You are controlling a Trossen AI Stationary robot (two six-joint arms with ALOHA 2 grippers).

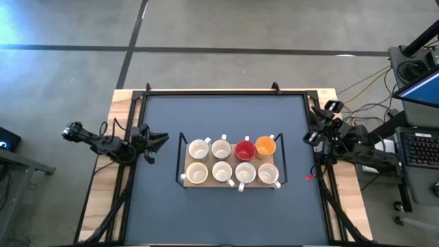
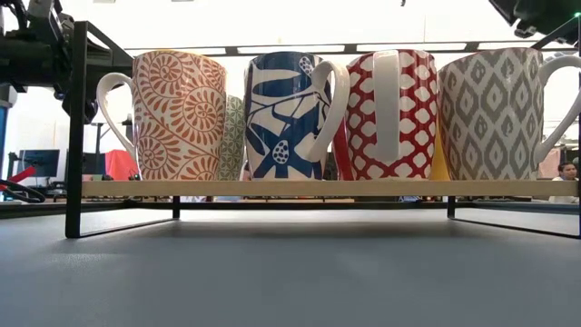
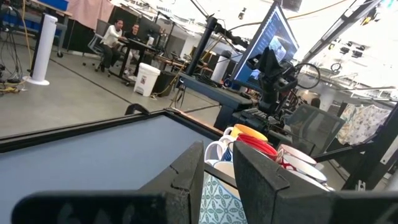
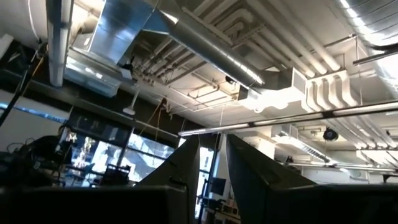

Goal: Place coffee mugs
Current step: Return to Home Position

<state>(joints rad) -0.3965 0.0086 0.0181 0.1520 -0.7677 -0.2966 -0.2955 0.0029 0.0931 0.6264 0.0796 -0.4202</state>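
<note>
- Eight mugs (image 1: 221, 171) stand upright on a low shelf (image 2: 290, 188) in the middle of the table (image 1: 226, 219), in two rows of four, packed close.
- From above, the row nearer the picture's top holds two white-lined mugs, then the red mug (image 1: 245, 150) and the orange mug (image 1: 265, 145); the other row shows four pale insides.
- In the low view the near four show patterned sides: an orange-spiral mug (image 2: 177, 113), a blue mug (image 2: 286, 113), a red-and-white mug (image 2: 390, 113) and a grey mug (image 2: 495, 113), handles out to the side except the red-and-white one's, which faces the camera.
- A green-patterned mug (image 2: 233, 136) shows behind, between the first two.
- The shelf is a wooden board on a black wire frame, its feet on the table.
- The left claw (image 3: 219, 152) is at the table's left edge, well apart from the shelf and aimed across at the mugs; its fingers (image 3: 186, 180) stand a narrow gap apart and hold nothing.
- The right arm (image 1: 350, 140) is at the table's right edge, clear of the shelf.
- The right claw (image 4: 213, 155) points up at the ceiling, with a narrow gap and nothing in it.
- Two people (image 3: 121, 34) sit at a desk far across the room.
</note>
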